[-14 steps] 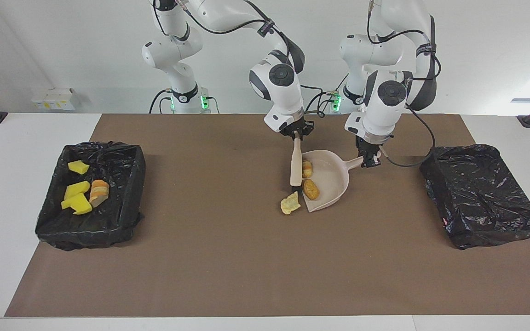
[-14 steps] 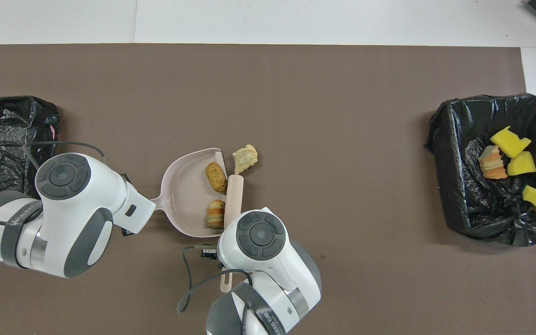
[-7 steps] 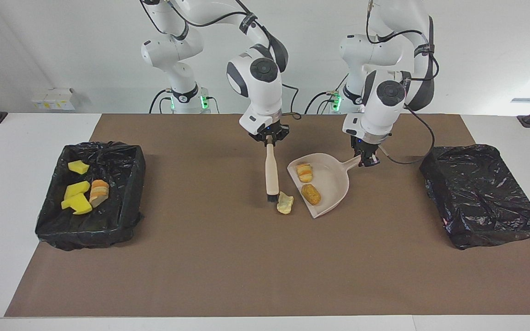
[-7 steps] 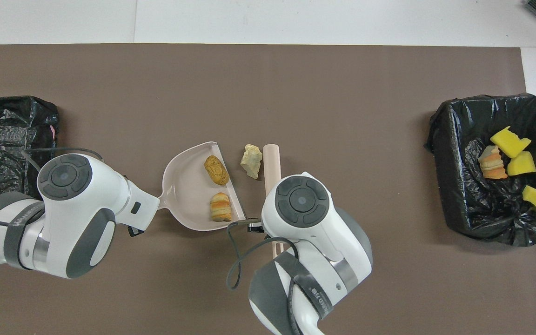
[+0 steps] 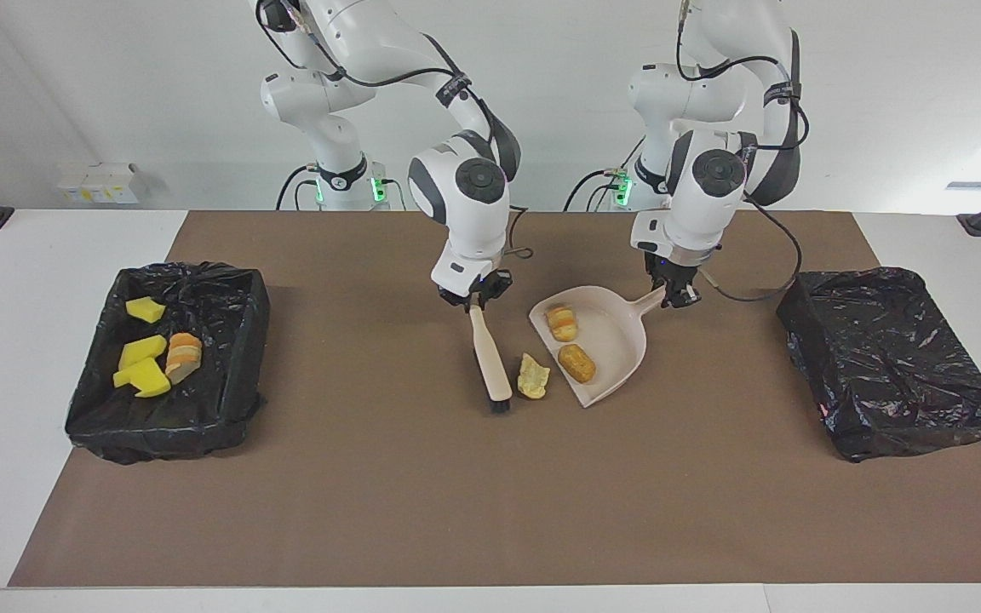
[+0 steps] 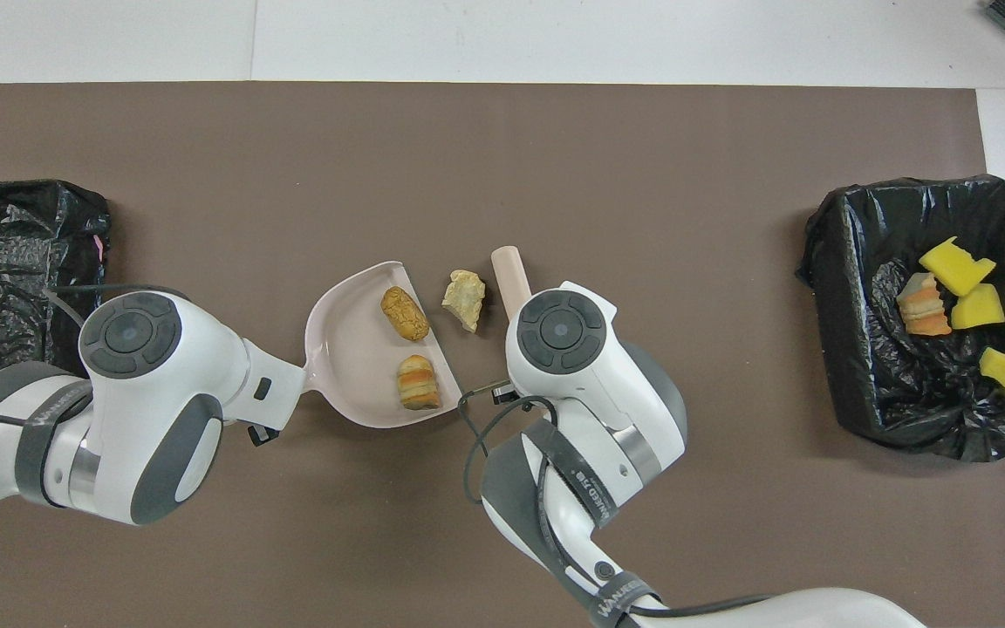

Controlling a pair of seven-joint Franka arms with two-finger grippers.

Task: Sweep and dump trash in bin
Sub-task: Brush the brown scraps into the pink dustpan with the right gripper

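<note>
Sweep step: right tool [image 5: 475, 300] clamps the brush [image 5: 490, 366], left tool [image 5: 672, 295] clamps the dustpan [image 5: 618, 340] handle; crinkled scrap [image 5: 533, 376] lies on the table between bristles and pan lip, so next stroke should push it in.

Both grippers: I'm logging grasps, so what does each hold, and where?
Right gripper holds the brush by its handle end; left gripper holds the dustpan by its handle tip.
</note>
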